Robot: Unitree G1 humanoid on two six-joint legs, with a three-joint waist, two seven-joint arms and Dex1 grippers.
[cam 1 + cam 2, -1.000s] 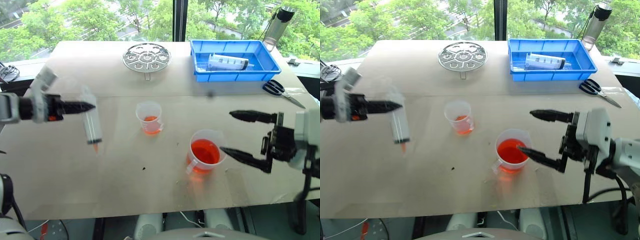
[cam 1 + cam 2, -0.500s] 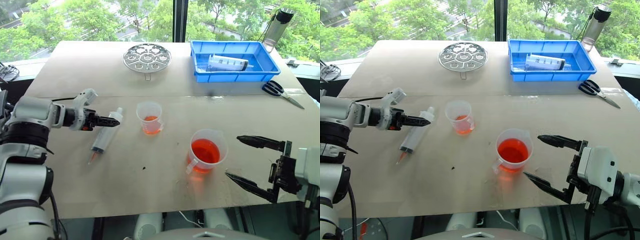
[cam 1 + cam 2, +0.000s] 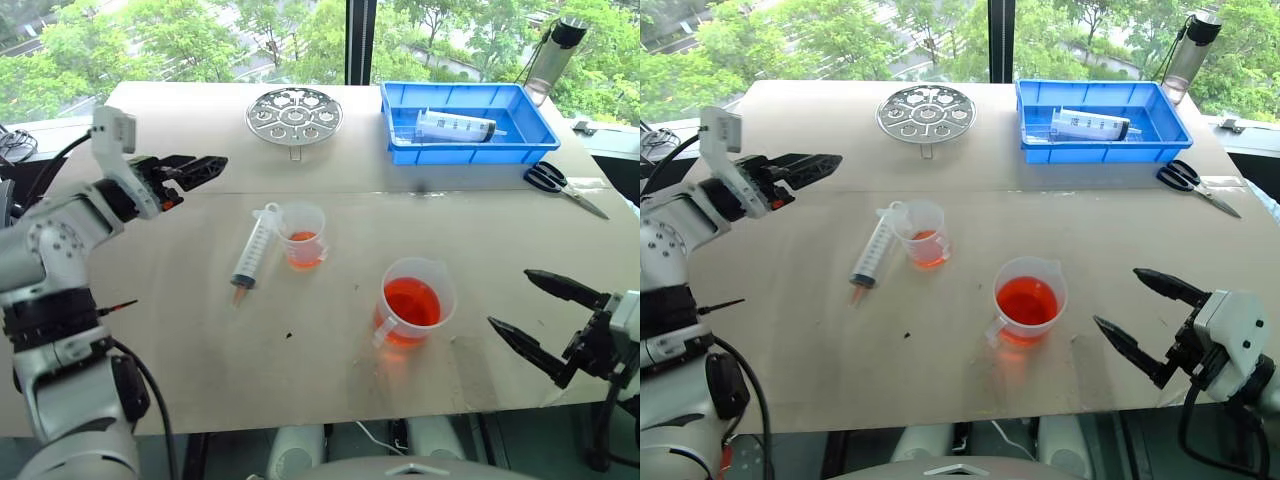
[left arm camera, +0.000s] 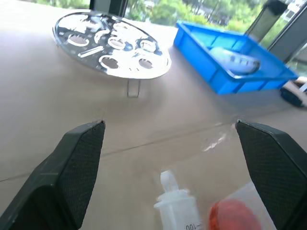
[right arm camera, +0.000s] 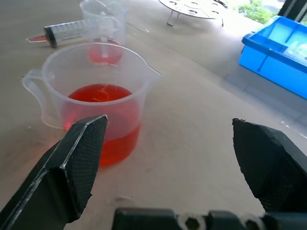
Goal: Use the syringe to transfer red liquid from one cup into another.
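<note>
- Beige counter (image 3: 150,330), window and trees behind it.
- Right gripper (image 3: 541,313) hangs at the near edge, fingers spread wide and empty; swinging inward could tip the handled cup (image 3: 410,312) of red liquid (image 3: 410,303).
- Syringe (image 3: 252,251) lies flat, its plunger end against the small cup (image 3: 301,234); a nudge might topple that.
- Left gripper (image 3: 205,166) hovers farther back, fingers apart, empty.

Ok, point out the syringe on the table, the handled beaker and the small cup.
syringe (image 3: 252,250): left eye view, middle of the barrel.
handled beaker (image 3: 416,282): left eye view, clear wall above the red liquid.
small cup (image 3: 300,222): left eye view, upper wall.
</note>
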